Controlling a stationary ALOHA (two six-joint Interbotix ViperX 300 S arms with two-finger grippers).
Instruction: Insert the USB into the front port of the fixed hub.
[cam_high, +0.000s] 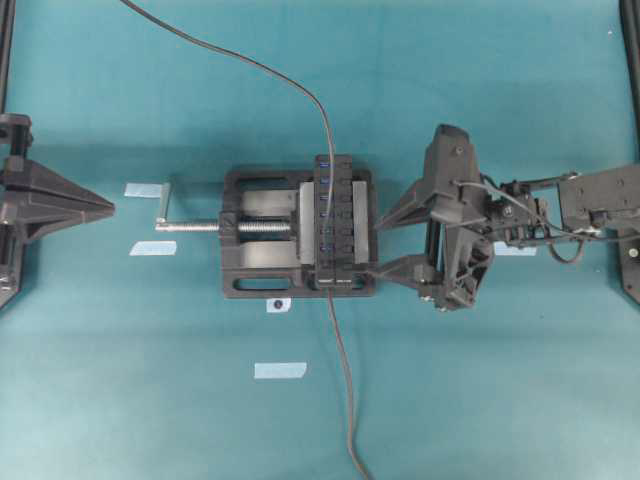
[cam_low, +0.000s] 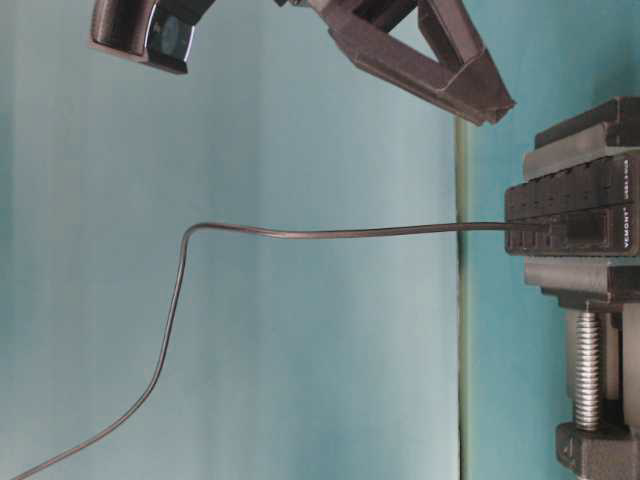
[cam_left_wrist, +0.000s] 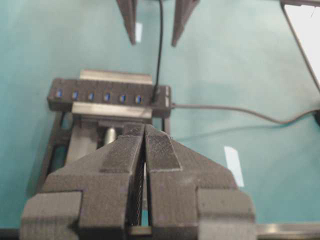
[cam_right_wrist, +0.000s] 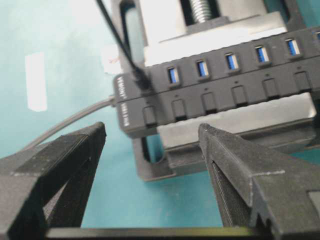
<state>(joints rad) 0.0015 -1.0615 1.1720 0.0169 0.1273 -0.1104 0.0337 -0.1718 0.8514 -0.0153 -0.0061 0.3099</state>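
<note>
The fixed hub (cam_high: 335, 220) is a narrow black bar with blue slots, clamped in a black vise (cam_high: 260, 272). A black USB plug (cam_right_wrist: 142, 80) on a thin cable sits in the end port next to the hub's label; it also shows in the left wrist view (cam_left_wrist: 156, 90). My right gripper (cam_high: 377, 248) is open and empty, its fingertips just right of the vise. In its own view (cam_right_wrist: 152, 127) the fingers stand apart from the hub (cam_right_wrist: 240, 75). My left gripper (cam_high: 110, 208) is shut and empty at the far left, its tips (cam_left_wrist: 145, 127) pointing at the hub (cam_left_wrist: 105, 95).
The hub's thicker cable (cam_high: 345, 400) runs from its front end to the table's near edge. The thin cable (cam_high: 250, 60) trails off to the far left. The vise screw handle (cam_high: 165, 205) sticks out left. Several tape strips (cam_high: 280, 370) lie on the teal table.
</note>
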